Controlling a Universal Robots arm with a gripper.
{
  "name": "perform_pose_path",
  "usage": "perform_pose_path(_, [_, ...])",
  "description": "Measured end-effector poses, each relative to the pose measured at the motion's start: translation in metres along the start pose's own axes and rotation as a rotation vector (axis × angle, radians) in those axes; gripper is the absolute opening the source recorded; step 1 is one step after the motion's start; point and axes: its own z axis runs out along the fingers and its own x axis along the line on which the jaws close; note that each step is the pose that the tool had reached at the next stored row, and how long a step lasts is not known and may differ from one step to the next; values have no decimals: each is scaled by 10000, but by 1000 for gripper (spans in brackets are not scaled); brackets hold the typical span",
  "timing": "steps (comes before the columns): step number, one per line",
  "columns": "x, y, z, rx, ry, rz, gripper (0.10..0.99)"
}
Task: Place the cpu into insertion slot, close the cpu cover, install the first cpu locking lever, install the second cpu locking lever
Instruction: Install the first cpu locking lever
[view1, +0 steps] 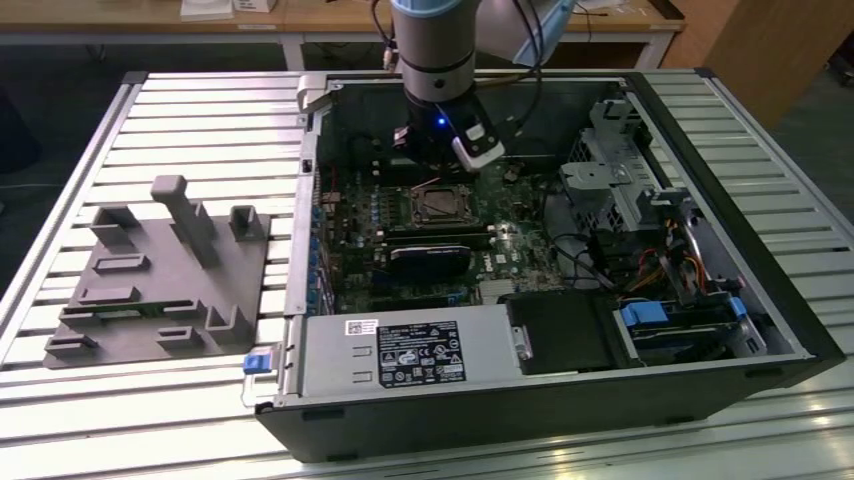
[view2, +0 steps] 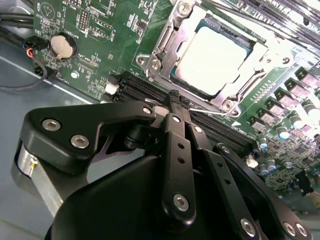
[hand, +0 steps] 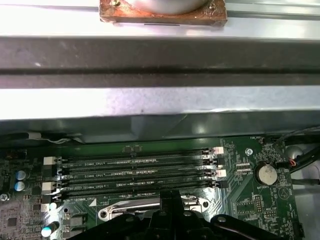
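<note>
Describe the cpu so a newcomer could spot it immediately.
Inside the open computer case, find the green motherboard. The cpu is the pale silver square framed by the metal cpu cover, unlike the long black memory slots alongside.

From my remote station this looks like a robotics lab or workshop set up for computer assembly. 1 grey-and-blue robot arm (view1: 434, 40) hangs over an open black metal desktop computer case (view1: 534, 420), with its green circuit board (view1: 521, 250) exposed. The case lies on a tabletop of ribbed silver aluminium slats (view1: 200, 110). Beside the case is a grey moulded fixture plate with upright posts and pockets (view1: 160, 275). Behind stands a light wooden workbench on white legs (view1: 80, 28). A pale wooden panel (view1: 761, 50) is at the exterior view's right.
</note>
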Motion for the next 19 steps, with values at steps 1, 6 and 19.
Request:
perform_pose_path(1, [1,-1,9,20,-11,-5,106])
perform_pose_path(6, [11,7,36,86,-79,-28,106])
perform_pose_path(19, [21,77,70,229,-204,466,106])
